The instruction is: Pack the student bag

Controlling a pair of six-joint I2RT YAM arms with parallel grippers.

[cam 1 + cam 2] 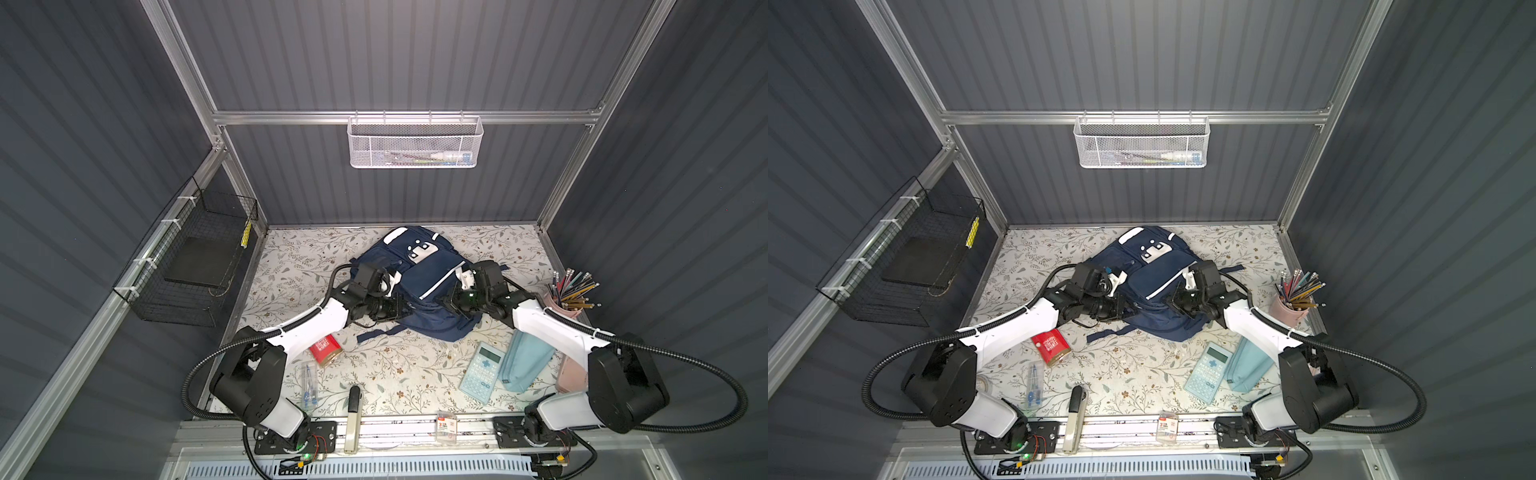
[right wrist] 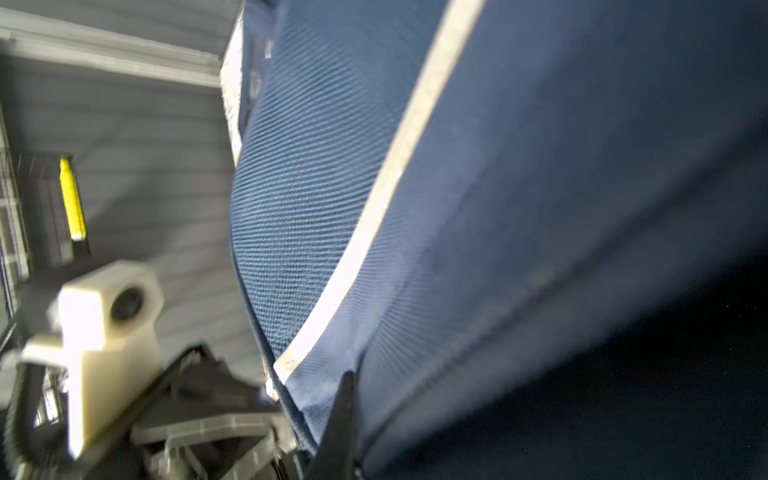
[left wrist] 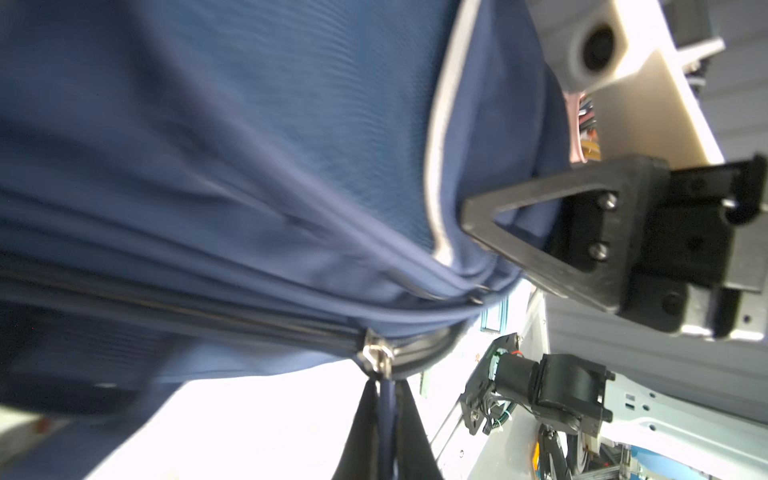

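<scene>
**Both top views:** The student bag point(image 1: 419, 291) point(image 1: 1144, 291) lies on the floral table point(image 1: 386, 365) point(image 1: 1113, 374), toward 12 o'clock of the table's middle. The left gripper point(image 1: 402, 308) point(image 1: 1123, 308) sits at 8 o'clock of the bag's middle. The right gripper point(image 1: 449, 300) point(image 1: 1171, 300) sits at 4 o'clock.

**Left wrist view:** The left gripper point(image 3: 386, 386) is clamped on the navy zip pull point(image 3: 387, 415) below the metal slider point(image 3: 376, 357).

**Right wrist view:** The right gripper point(image 2: 347, 390) is closed. It pinches a fold of bag fabric beside a white stripe point(image 2: 386, 195).
</scene>
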